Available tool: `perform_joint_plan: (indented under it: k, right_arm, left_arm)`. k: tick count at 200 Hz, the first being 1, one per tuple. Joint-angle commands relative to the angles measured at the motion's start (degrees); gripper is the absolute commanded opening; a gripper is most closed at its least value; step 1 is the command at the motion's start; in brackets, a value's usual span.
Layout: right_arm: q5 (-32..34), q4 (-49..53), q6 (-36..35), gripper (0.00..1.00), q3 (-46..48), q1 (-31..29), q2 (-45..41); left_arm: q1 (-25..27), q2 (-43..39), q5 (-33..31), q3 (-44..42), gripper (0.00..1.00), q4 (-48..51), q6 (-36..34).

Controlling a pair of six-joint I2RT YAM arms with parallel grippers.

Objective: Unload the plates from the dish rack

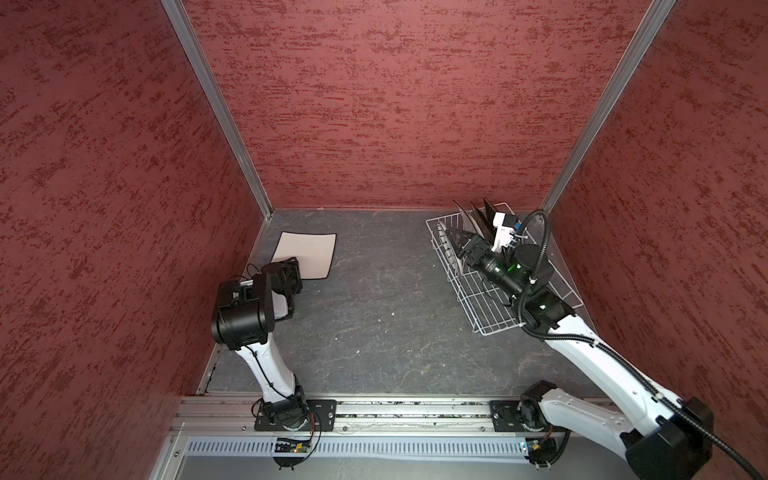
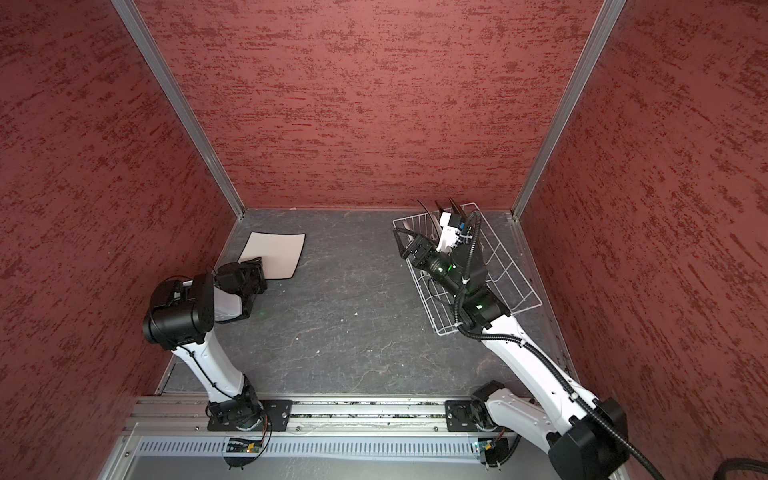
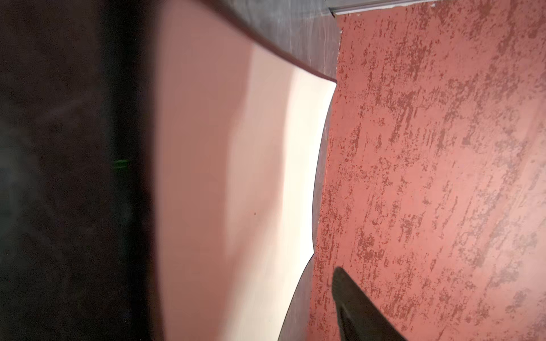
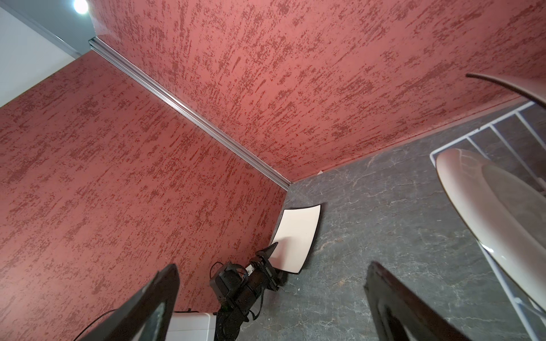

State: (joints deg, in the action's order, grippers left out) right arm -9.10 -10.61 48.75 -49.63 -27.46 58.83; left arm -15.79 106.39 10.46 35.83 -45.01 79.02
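Left edge: the red left wall (image 1: 124, 208) stands close to the set-down place, so there is little room on that side.
Unloaded plate: one plain cream plate (image 1: 309, 249) with a dark rim lies flat on the worktop (image 1: 395, 311), left of centre in both top views and near the back corner. It is out of the rack.
Left arm: the left gripper (image 1: 291, 270) sits low at the near edge of this plate. Its jaws are parted around the edge and do not pinch it. I judge this is the release, made low so the plate does not drop.
Middle: bare worktop, wide room for both arms.
Right arm: the right gripper (image 2: 407, 243) has its jaws spread wide and empty at the rack's left rim. It seems to line up on the round plate (image 4: 478, 212), which stands on edge just beside it.
Rack: the dish rack (image 1: 484, 332) lies right of centre. More upright plates (image 1: 471, 220) stand between the prongs at its far end; I cannot count them surely.
Right edge: the wall is near the rack, so upward and toward the middle looks like the free way out.
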Motion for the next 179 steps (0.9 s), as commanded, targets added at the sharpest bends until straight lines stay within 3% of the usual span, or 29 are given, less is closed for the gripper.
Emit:
perform_joint_plan:
  k: [1,25,58,109,144,179]
  right_arm:
    - [1.8,0.4,-0.9,0.99,0.8,0.5,-1.3]
    - [1.9,0.5,-0.8,0.99,1.2,0.5,-1.8]
    - [2.1,0.0,-0.4,0.99,2.1,0.5,-2.6]
    - [2.3,-0.3,-0.2,0.99,2.6,0.5,-3.2]
    - [2.4,-0.1,0.6,0.99,3.2,0.5,-4.4]
    - [2.6,3.5,-0.8,0.99,2.7,0.5,-5.9]
  left_arm:
    - [-0.2,-3.1,-0.1,1.2,0.77,2.9,-1.0]
    - [-0.2,-5.1,-0.6,1.3,0.89,7.0,-2.5]
    - [-0.6,-7.0,0.4,2.2,0.95,13.6,-3.4]
    - [-1.2,-10.1,0.1,-0.2,0.99,15.1,-3.6]
    - [-1.5,-15.3,-2.2,-1.7,0.99,21.7,-5.9]
    - [-2.0,-18.1,-0.1,-4.2,0.99,22.4,-6.2]
